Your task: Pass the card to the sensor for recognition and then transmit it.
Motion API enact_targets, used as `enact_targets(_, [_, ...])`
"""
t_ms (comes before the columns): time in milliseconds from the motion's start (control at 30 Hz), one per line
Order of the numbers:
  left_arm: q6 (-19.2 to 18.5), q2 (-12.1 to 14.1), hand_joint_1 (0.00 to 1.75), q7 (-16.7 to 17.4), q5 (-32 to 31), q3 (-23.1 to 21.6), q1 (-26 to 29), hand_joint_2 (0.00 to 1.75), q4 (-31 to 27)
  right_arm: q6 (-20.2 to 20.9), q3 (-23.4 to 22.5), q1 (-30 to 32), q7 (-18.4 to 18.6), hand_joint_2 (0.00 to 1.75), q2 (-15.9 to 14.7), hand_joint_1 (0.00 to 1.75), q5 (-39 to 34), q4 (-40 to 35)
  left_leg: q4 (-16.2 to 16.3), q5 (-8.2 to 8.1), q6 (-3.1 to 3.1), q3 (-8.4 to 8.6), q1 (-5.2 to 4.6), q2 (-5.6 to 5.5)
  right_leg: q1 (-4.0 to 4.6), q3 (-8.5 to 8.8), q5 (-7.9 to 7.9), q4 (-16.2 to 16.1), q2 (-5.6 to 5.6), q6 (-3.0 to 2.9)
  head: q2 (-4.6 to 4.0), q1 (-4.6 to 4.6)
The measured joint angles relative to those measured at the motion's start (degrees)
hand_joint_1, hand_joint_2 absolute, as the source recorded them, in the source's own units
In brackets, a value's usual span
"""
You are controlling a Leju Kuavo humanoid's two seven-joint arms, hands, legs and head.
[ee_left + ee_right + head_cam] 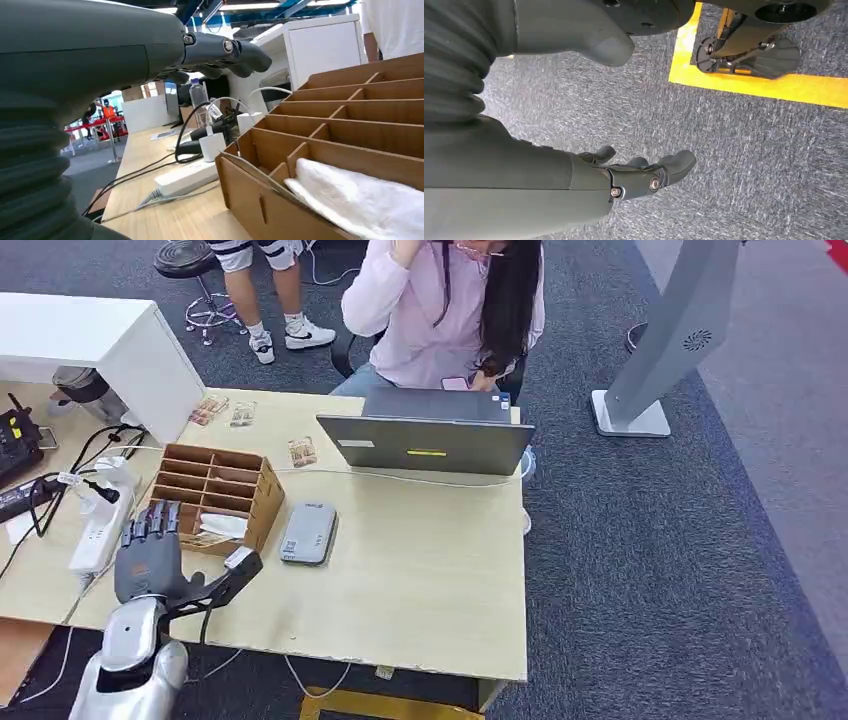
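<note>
At the far left of the head view, a white power strip [98, 530] with dark cables is seen on the light wooden table [420, 580]. Just right of it, at lower left, the robot's grey left hand [165, 560] is held over the table's near edge, fingers spread and pointing up-frame, thumb stretched out to the right; nothing is gripped in it. Its fingertips are placed at the near left corner of the brown cardboard compartment box [215, 495], though contact cannot be judged. A soft white bundle is seen lying in the box's front row, beside the fingers; in the left wrist view something white [360, 205] fills that near compartment. Right of the box, a flat grey rectangular sensor pad [308, 532] lies on the table. Further right, toward the upper centre, a grey laptop [428, 435] is set before a seated person in a pink top [420, 320]. Over grey carpet [744, 150] in the right wrist view, the right hand [634, 175] is shown with fingers loosely extended and empty.
</note>
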Motion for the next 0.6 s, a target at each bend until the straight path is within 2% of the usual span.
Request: enact_targets(600, [0.9, 0.7, 0.0, 0.6, 0.0, 0.0, -2.1, 1.75, 3.3, 0.2, 0.0, -0.1, -0.2, 1.75, 0.0, 0.0, 0.9, 0.0, 0.0, 0.0, 0.0, 0.0, 0.0, 0.0, 0.0, 0.0, 0.0, 0.0, 0.0, 0.0, 0.0, 0.0])
